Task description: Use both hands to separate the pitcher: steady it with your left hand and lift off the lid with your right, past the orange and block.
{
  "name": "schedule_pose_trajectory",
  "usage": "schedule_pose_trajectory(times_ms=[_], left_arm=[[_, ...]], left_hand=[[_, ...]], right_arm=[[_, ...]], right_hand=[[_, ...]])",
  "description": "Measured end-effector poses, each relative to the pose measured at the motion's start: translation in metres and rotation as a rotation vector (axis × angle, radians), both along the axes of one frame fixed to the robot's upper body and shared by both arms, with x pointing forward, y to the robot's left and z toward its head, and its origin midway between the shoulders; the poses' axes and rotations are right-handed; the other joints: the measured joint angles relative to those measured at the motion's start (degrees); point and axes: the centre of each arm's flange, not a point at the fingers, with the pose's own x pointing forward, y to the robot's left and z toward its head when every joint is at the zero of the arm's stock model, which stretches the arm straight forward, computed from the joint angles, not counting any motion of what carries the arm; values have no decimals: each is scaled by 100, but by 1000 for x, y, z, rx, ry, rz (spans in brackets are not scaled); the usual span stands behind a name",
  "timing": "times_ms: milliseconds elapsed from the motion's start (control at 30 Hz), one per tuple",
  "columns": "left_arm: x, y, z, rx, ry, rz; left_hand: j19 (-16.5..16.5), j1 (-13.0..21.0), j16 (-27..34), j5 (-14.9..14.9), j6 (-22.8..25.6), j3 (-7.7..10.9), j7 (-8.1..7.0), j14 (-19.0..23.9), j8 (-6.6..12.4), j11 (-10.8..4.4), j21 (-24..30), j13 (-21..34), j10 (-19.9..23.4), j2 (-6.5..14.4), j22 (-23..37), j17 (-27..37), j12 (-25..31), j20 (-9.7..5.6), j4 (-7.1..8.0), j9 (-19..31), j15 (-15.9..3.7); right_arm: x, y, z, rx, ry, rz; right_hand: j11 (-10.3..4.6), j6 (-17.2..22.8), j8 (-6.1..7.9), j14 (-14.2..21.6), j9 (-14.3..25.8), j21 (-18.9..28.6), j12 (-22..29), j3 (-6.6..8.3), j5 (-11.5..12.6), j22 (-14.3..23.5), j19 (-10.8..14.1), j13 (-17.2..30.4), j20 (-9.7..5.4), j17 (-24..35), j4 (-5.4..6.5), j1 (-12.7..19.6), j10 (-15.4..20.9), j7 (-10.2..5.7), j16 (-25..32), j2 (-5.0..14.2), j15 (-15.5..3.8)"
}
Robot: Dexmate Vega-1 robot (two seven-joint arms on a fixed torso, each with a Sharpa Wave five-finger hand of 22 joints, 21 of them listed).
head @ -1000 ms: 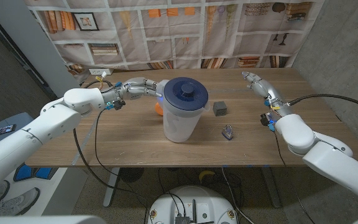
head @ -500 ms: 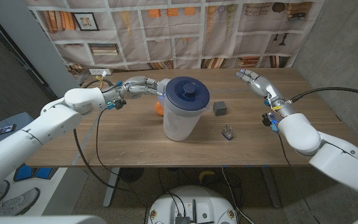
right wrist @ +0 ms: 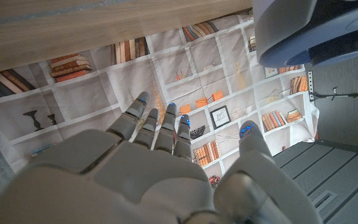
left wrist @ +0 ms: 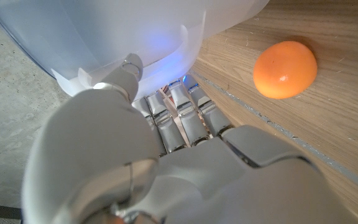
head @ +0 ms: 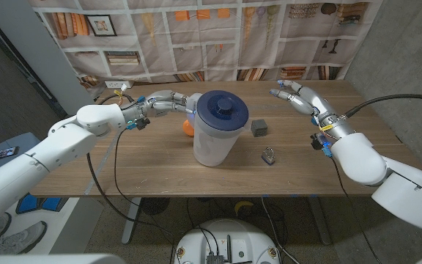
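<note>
While the left hand point(head: 168, 102) reached against the left side of the pitcher point(head: 215, 137), its fingers point(left wrist: 185, 118) lay at the pale wall just under the rim; whether they gripped it or merely touched it could not be told from the wrist view. The right hand point(head: 297, 95) hovered well apart from the pitcher, off to its far right, released, fingers spread and holding nothing.

The pitcher stood upright on the tabletop point(head: 152, 165), between the two hands, with the dark blue lid point(head: 220, 109) seated on top. The orange point(left wrist: 284, 69) lay just beside the left hand, partly behind the pitcher. The grey block point(head: 259, 128) sat between the pitcher and the right hand, with a small dark object point(head: 269, 155) nearer the robot.

Handling judgement: the pitcher appeared to be thin translucent plastic, empty, hence light, smooth and liable to slide or tip under a sideways pull. The body should be braced high on the wall, close to the rim. The lid looked rigid; the raised centre knob offered the best hold, with a straight upward pull. The right hand's approach called for clearance above the block.
</note>
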Motion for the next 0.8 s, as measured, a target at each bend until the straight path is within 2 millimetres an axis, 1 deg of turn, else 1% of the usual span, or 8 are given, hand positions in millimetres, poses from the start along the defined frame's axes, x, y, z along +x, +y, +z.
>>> schedule_pose_trajectory(times_ms=[33,67,100,133,267,533,767,800], left_arm=[[0,-1,0,1,0,-1],[0,-1,0,2,1,0],[-1,-1,0,3,1,0],[-1,-1,1,4,1,1],[-1,-3,3,8,-2,0],[-2,-5,7,17,-6,-2],[-2,-6,10,22,-13,-2],[-2,-6,11,24,-14,-2]], left_hand=[[0,0,0,0,0,0,0,0,0,0,0,0,0,0,0,4,0,0,0,0,0],[0,0,0,0,0,0,0,0,0,0,0,0,0,0,0,7,0,0,0,-1,0],[0,0,0,0,0,0,0,0,0,0,0,0,0,0,0,10,0,0,0,0,0],[0,0,0,0,0,0,0,0,0,0,0,0,0,-1,0,10,0,0,0,-1,0],[0,0,0,0,0,0,0,0,0,31,0,0,31,-1,0,12,0,0,0,-1,0],[0,-1,0,0,-1,0,1,49,0,31,0,0,31,0,0,12,0,0,-1,-1,-9],[0,-3,1,0,-1,0,1,51,-3,31,0,-1,30,1,0,12,0,0,0,-1,-11],[0,-4,1,0,-1,3,2,52,-4,30,0,-1,31,1,0,11,0,0,2,-1,-11]], right_arm=[[-3,1,0,-11,-6,1],[-5,3,1,-18,-10,3],[-7,4,2,-25,-12,5],[-9,4,2,-30,-14,7],[-17,10,4,-64,-19,21],[-28,19,10,-124,-18,33],[-33,25,13,-183,-8,36],[-38,29,20,-200,-28,44]], right_hand=[[0,0,0,25,0,-9,0,0,0,0,-1,0,40,0,0,55,0,0,0,31,24],[0,0,0,22,0,-20,0,30,0,0,-23,0,97,0,-30,136,0,0,0,-48,24],[0,6,0,19,0,-20,0,46,0,0,-32,17,155,0,-46,196,0,-14,0,-1,27],[-3,-28,0,-31,0,-20,0,58,0,0,-30,25,220,0,-58,264,-3,-48,0,-43,77],[-30,-84,0,-123,0,-41,-33,94,28,0,-81,52,366,0,-94,375,-79,-104,0,-48,170],[-32,-124,0,-108,26,-40,-33,118,97,0,-72,79,439,1,-117,608,-76,-144,0,-222,182],[-58,-94,0,-71,53,-40,-33,153,179,0,-62,131,511,7,-152,803,-49,-224,8,-296,219],[-84,-115,0,-71,53,-40,-26,157,193,0,-62,136,511,13,-157,804,-22,-257,33,-297,219]])
